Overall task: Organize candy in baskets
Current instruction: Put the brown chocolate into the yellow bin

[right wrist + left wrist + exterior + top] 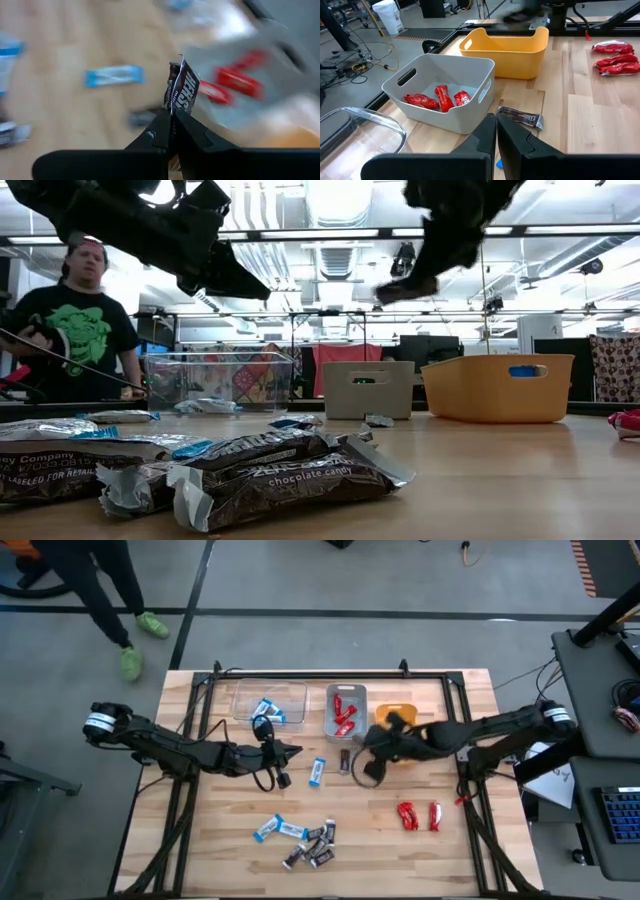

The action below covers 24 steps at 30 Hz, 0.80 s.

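My right gripper (172,125) is shut on a dark brown bar (183,92) and hovers above the table near the orange-yellow bin (397,712) and the grey-blue bin (346,710), which holds red candies (440,98). My left gripper (496,131) is shut and empty, raised over the table's middle (292,752). Ahead of it another dark bar (520,117) lies flat on the wood. The clear bin (268,702) holds blue-and-white bars. One blue bar (318,772) lies loose. My right gripper pinches the dark brown bar by its lower end (175,112) between the two fingers (160,131). The bar stands up past the fingertips along the fingers, lifted clear of the table. In the low view it shows high in the air (405,288).
Three red candies (420,815) lie on the table's near right part. A pile of blue and dark bars (300,833) sits at the near middle, close to the low camera (250,475). A person (80,330) stands beyond the far left edge.
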Tool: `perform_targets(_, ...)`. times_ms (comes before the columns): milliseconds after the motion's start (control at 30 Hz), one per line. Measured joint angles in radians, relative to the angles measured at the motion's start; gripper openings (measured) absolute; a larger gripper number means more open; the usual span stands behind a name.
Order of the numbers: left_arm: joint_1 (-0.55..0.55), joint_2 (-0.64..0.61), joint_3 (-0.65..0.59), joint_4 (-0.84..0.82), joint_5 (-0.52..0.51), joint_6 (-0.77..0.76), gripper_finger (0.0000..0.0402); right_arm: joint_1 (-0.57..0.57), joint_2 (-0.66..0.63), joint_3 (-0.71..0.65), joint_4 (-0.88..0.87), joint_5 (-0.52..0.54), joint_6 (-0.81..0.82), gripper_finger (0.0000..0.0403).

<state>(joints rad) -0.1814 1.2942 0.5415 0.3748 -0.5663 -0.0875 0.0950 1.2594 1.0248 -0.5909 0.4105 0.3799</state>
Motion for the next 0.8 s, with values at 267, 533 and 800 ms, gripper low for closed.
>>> perform_targets(267,0.000,0.000,0.000,0.003,0.000,0.000,0.0000,-0.156,-0.045,-0.063,-0.304,0.127,0.274,0.0012)
perform_targets(533,0.000,0.000,0.000,0.007,0.000,0.000,0.0000,-0.227,-0.039,-0.140,-0.286,0.128,0.284,0.0013)
perform_targets(800,0.000,0.000,0.000,0.007,0.000,0.000,0.0000,-0.232,-0.039,-0.150,-0.284,0.124,0.302,0.0050)
